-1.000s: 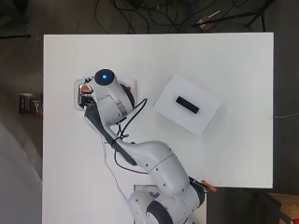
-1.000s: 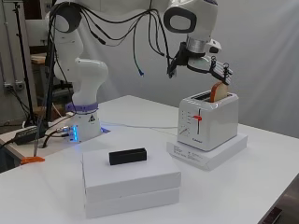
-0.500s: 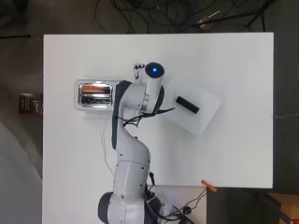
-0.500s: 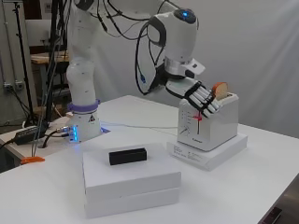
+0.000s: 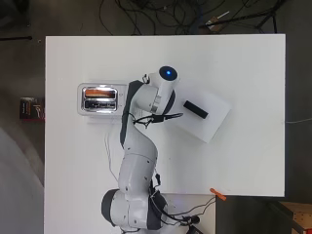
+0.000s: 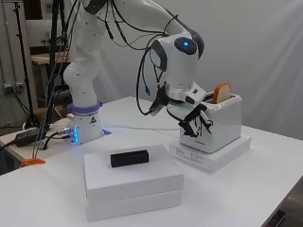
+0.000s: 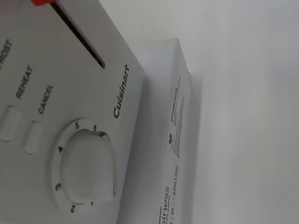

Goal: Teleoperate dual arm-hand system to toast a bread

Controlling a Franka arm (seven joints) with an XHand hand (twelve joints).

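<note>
White and boxy, the toaster [image 6: 214, 125] is sitting on a flat white base [image 6: 213, 156] and serving as the landmark; going left to right in the side view, a stack of white boxes [image 6: 132, 187] with a black block [image 6: 129, 158] on top is lying well to the left of the toaster, nearer the camera; the hand [image 6: 195, 122] is hanging just in front of the toaster's control face, fingers curling downward and holding nothing, though whether they are touching the face I cannot tell; the bread slice [image 6: 221, 92] is standing upright in a top slot, above and just right of the hand, poking well out of it. Judging by that, loading is looking done; the red lever [image 7: 44, 2] seems to be sitting at the top of its track, so pressing it down is appearing to be what is remaining; the dial [image 7: 88, 168] and buttons are filling the wrist view.
</note>
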